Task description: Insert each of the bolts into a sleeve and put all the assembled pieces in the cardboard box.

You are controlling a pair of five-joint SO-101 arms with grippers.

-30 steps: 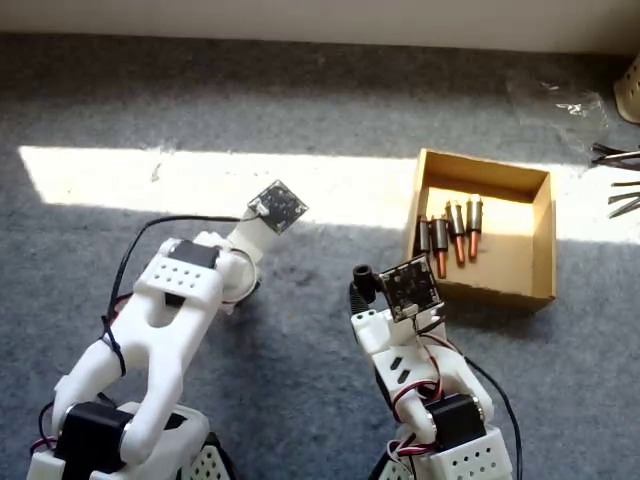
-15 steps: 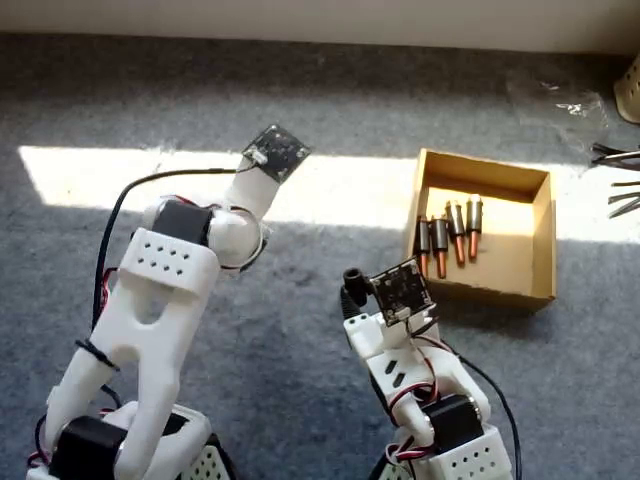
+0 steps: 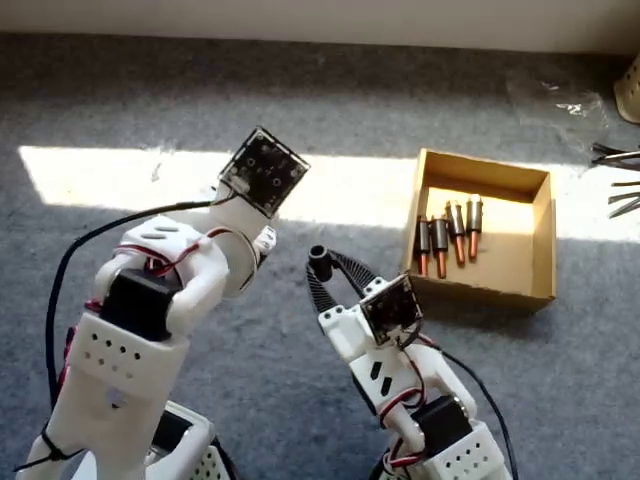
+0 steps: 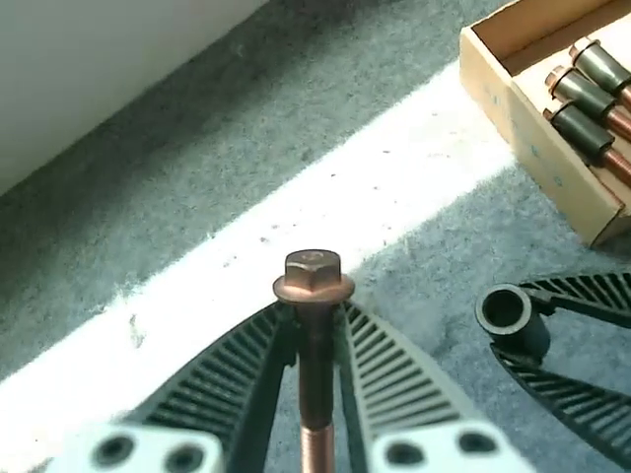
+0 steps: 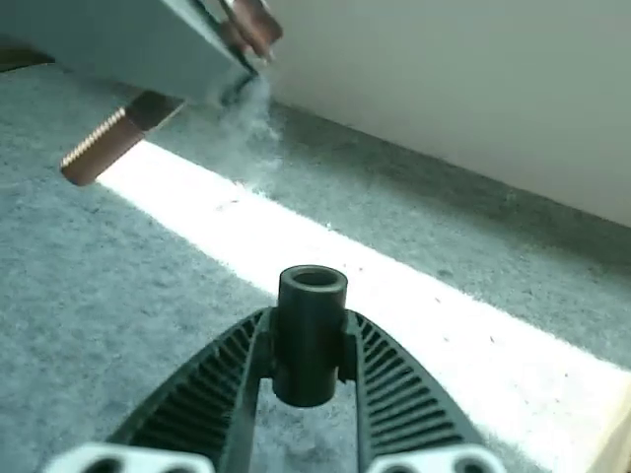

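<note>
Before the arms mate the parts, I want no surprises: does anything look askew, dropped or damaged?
Nothing stands out. The left gripper is shut on a bolt, the right gripper on a sleeve, both gripped squarely. Four assembled pieces lie side by side in the box.

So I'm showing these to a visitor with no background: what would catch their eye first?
Probably the copper-coloured bolt gripped in the left claw and the dark sleeve held in the right claw, both over grey carpet. Then the cardboard box to the right in the high view, with four assembled pieces lying side by side inside.
</note>
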